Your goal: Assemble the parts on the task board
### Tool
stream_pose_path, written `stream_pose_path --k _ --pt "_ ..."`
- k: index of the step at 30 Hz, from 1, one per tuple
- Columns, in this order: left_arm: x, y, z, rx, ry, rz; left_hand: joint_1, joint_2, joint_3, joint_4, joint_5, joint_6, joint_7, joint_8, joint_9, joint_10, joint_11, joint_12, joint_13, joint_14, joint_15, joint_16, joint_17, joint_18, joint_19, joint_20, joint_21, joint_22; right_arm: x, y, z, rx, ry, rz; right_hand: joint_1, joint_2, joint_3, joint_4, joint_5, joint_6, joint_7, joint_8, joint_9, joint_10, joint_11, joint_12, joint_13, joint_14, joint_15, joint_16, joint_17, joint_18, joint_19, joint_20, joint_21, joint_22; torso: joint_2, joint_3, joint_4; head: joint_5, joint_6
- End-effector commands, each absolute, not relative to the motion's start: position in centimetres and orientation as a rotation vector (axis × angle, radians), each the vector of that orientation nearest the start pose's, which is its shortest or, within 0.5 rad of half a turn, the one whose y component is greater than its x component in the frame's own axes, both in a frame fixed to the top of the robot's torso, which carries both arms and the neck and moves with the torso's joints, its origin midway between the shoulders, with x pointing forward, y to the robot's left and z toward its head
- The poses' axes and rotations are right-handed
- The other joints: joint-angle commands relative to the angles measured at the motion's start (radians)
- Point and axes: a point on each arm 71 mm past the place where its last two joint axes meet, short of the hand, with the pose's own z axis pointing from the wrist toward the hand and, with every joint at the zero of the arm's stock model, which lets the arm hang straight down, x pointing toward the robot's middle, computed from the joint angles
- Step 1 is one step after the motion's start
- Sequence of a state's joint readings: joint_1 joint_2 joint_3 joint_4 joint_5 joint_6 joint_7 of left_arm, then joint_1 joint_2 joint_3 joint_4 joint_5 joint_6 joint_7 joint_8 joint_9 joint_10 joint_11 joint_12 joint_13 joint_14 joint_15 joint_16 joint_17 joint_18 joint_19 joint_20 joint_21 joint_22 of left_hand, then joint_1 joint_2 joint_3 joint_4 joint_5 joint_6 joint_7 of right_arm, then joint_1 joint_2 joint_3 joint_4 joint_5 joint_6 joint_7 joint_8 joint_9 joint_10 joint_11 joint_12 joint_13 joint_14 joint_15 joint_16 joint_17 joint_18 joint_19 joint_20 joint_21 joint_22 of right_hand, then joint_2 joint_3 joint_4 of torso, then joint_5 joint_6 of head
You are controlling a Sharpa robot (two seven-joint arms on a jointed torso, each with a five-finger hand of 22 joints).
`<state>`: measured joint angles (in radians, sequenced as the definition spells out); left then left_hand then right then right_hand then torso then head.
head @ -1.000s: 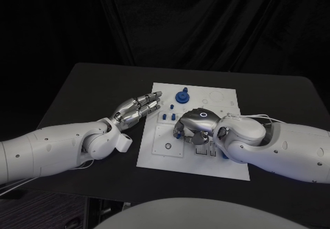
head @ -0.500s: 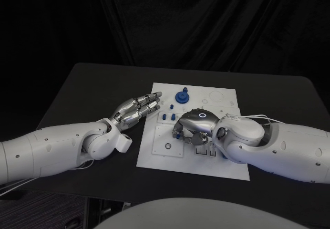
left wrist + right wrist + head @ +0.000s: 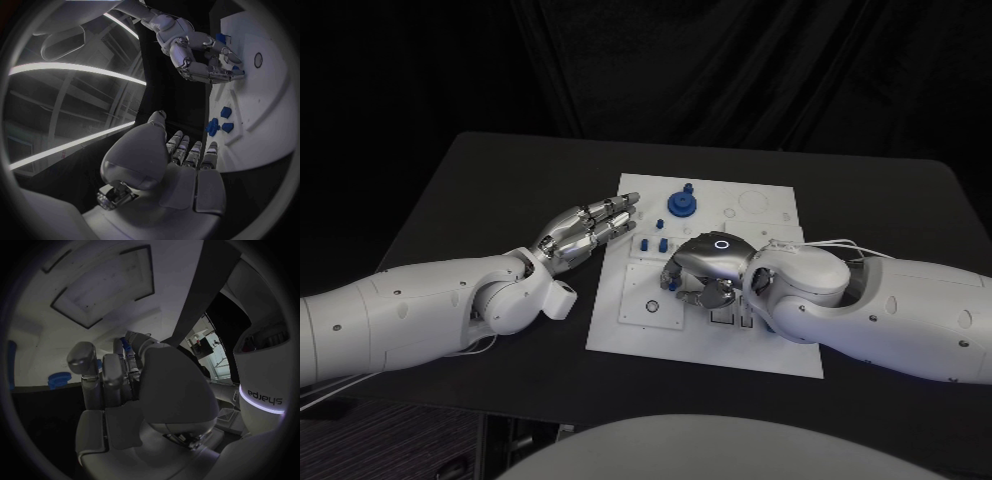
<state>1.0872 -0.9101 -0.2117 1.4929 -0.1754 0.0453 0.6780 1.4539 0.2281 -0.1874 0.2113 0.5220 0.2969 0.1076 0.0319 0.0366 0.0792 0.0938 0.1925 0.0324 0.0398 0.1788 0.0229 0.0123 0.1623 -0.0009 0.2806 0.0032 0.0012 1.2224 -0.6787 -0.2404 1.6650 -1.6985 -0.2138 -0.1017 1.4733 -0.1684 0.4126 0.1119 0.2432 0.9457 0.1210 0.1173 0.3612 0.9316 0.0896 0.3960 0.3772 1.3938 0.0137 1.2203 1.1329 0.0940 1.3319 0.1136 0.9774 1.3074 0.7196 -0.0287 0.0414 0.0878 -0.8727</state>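
The white task board [image 3: 689, 350] lies mid-table. My right hand [image 3: 702, 266] hovers over its middle with the fingers curled down. In the right wrist view the fingers [image 3: 103, 372] pinch a small blue part [image 3: 125, 344], mostly hidden. The left wrist view shows that right hand [image 3: 194, 55] with its fingertips close to the board [image 3: 275, 100]. My left hand [image 3: 589, 230] is off the board's left edge, fingers straight and holding nothing. A blue knob [image 3: 682, 203] stands at the board's far side. Small blue parts [image 3: 655, 244] stand between the two hands.
A square recessed plate with a round ring [image 3: 648, 309] lies on the board's near left. Slotted openings [image 3: 730, 318] lie under my right hand. Round outlines [image 3: 762, 203] mark the board's far right corner. Black table [image 3: 488, 190] surrounds the board.
My right hand has edged slightly toward the board's near left, with its fingers opening a little. The left hand has not moved.
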Motion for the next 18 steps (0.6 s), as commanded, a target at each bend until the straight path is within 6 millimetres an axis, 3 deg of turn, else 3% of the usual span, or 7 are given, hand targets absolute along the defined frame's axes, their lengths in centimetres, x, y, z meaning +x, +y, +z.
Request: stream_pose_path --k 1,8,9,12,13,15,18 --pt "42.7 23.3 -26.5 -0.877 1.540 -1.875 0.002 0.003 0.006 -0.002 0.003 0.000 0.004 0.007 0.001 -0.006 -0.001 0.005 0.001 -0.001 0.007 0.004 0.001 0.016 0.001 0.007 -0.003 -0.001 40.6 -8.4 -24.0 -0.709 1.796 0.727 -0.012 -0.002 -0.002 0.006 -0.009 -0.021 -0.009 -0.015 -0.009 -0.033 0.006 -0.008 0.001 -0.017 0.002 -0.009 -0.012 0.023 -0.017 0.002 -0.024 0.104 0.000 -0.0005 0.0012 0.000 0.000" --pt "42.7 23.2 -26.5 -0.877 1.542 -1.877 0.002 0.003 0.008 -0.003 0.003 0.007 0.007 0.008 0.002 -0.005 0.002 0.008 0.001 -0.001 0.008 0.004 0.001 0.015 0.001 0.008 -0.003 -0.001 40.7 -8.7 -23.8 -0.687 1.770 0.736 -0.017 -0.006 -0.013 0.010 -0.026 -0.050 -0.024 -0.035 -0.025 -0.100 0.020 0.001 0.011 -0.042 0.012 -0.022 -0.036 0.029 -0.039 0.012 -0.062 0.097 0.000 -0.0003 0.0009 0.002 0.000" --pt "42.7 23.2 -26.5 -0.877 1.542 -1.877 0.002 0.003 0.009 -0.004 0.004 0.010 0.009 0.009 0.002 -0.005 0.004 0.009 0.001 -0.001 0.008 0.004 0.001 0.016 0.001 0.008 -0.003 -0.001 40.7 -8.8 -23.7 -0.682 1.762 0.740 -0.014 -0.007 -0.015 0.010 -0.025 -0.082 -0.034 -0.050 -0.035 -0.131 0.025 0.002 0.013 -0.056 0.013 -0.033 -0.052 0.033 -0.050 0.014 -0.083 0.092 0.000 -0.0006 0.0011 0.002 0.000" --pt "42.7 23.3 -26.6 -0.878 1.542 -1.876 0.002 0.003 0.009 -0.004 0.004 0.010 0.009 0.009 0.002 -0.005 0.004 0.009 0.001 -0.001 0.008 0.004 0.001 0.016 0.001 0.008 -0.003 -0.001 40.8 -9.2 -23.4 -0.657 1.723 0.759 -0.008 -0.006 -0.021 0.009 -0.024 -0.113 -0.054 -0.053 -0.050 -0.170 0.031 0.009 0.017 -0.068 0.016 -0.037 -0.063 0.035 -0.059 0.017 -0.096 0.090 0.000 -0.0006 0.0005 0.003 0.000" --pt "42.7 23.3 -26.6 -0.878 1.542 -1.876 0.002 0.003 0.009 -0.005 0.004 0.012 0.010 0.009 0.002 -0.004 0.005 0.010 0.002 -0.001 0.008 0.004 0.001 0.016 0.001 0.008 -0.003 -0.001 40.8 -9.3 -23.3 -0.652 1.714 0.763 -0.006 -0.006 -0.023 0.008 -0.023 -0.117 -0.054 -0.053 -0.053 -0.190 0.034 0.004 0.015 -0.072 0.015 -0.040 -0.068 0.036 -0.062 0.018 -0.102 0.089 0.000 -0.0002 0.0002 0.003 0.000" --pt "42.7 23.3 -26.6 -0.878 1.542 -1.874 0.002 0.003 0.010 -0.005 0.004 0.013 0.010 0.009 0.003 -0.004 0.006 0.011 0.002 -0.001 0.008 0.005 0.001 0.016 0.001 0.008 -0.003 -0.001 40.8 -9.6 -23.1 -0.639 1.696 0.771 0.003 -0.006 -0.034 0.006 -0.023 -0.131 -0.052 -0.052 -0.065 -0.259 0.041 -0.013 0.004 -0.088 0.010 -0.048 -0.083 0.039 -0.074 0.016 -0.121 0.086 0.000 0.0001 0.0001 0.002 0.000" --pt "42.7 23.4 -26.6 -0.879 1.542 -1.873 0.002 0.003 0.010 -0.006 0.004 0.014 0.011 0.009 0.003 -0.004 0.006 0.012 0.002 -0.001 0.007 0.005 0.001 0.016 0.001 0.008 -0.003 -0.001 40.7 -10.5 -22.3 -0.611 1.648 0.786 0.029 -0.006 -0.078 0.018 -0.020 -0.157 -0.062 -0.050 -0.090 -0.371 0.045 -0.037 -0.026 -0.135 0.012 -0.082 -0.136 0.048 -0.111 0.017 -0.181 0.073 0.000 0.0003 0.0011 0.002 0.000"
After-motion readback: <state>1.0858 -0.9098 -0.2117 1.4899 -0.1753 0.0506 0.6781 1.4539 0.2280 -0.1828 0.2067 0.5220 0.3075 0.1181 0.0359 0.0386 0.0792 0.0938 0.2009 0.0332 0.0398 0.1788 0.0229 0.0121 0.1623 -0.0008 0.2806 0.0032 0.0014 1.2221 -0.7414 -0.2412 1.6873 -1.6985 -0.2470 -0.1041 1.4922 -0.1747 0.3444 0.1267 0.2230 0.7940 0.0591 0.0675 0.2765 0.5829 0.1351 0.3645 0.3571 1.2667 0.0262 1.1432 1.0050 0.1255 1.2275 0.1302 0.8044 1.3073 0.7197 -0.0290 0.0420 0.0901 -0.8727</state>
